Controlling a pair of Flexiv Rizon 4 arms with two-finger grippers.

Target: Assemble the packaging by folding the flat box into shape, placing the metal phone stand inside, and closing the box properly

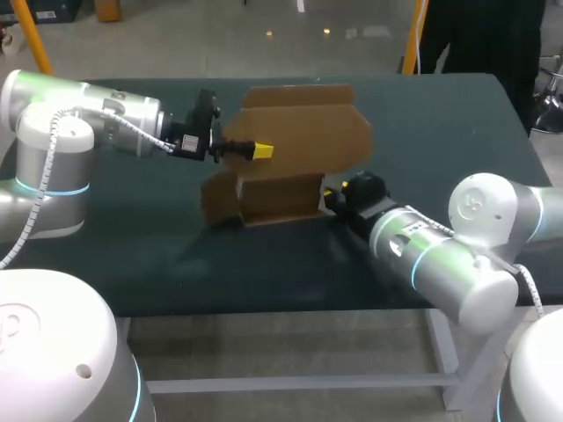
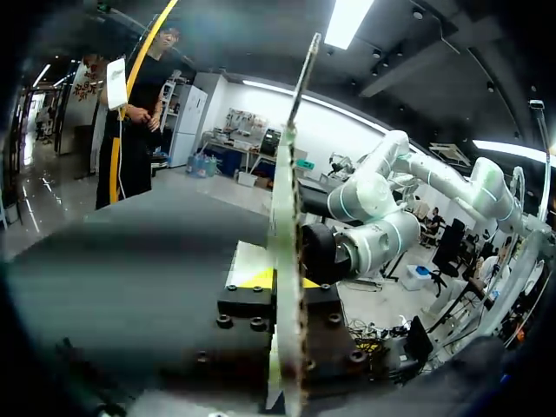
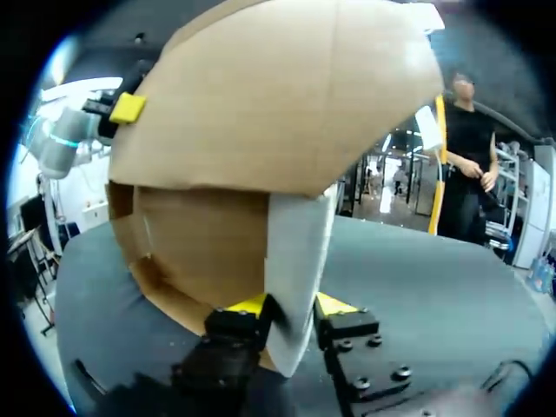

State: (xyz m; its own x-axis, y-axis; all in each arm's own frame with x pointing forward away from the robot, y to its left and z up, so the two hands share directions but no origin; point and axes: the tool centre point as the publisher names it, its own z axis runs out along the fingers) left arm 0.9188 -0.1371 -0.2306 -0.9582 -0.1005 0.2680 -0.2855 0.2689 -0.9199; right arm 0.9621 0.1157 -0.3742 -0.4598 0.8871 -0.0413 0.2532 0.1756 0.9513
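Dark table (image 1: 440, 114): cardboard box (image 1: 299, 132) upright; left claw (image 2: 285, 280) clenched on it, right claw (image 3: 291, 306) part open around a low flap; right tips hidden in head view.

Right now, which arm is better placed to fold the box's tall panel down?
Probably left: the left gripper pinches the tall panel high on its edge, while the right gripper is open around a low side flap of the box near the table, better suited to anchoring.
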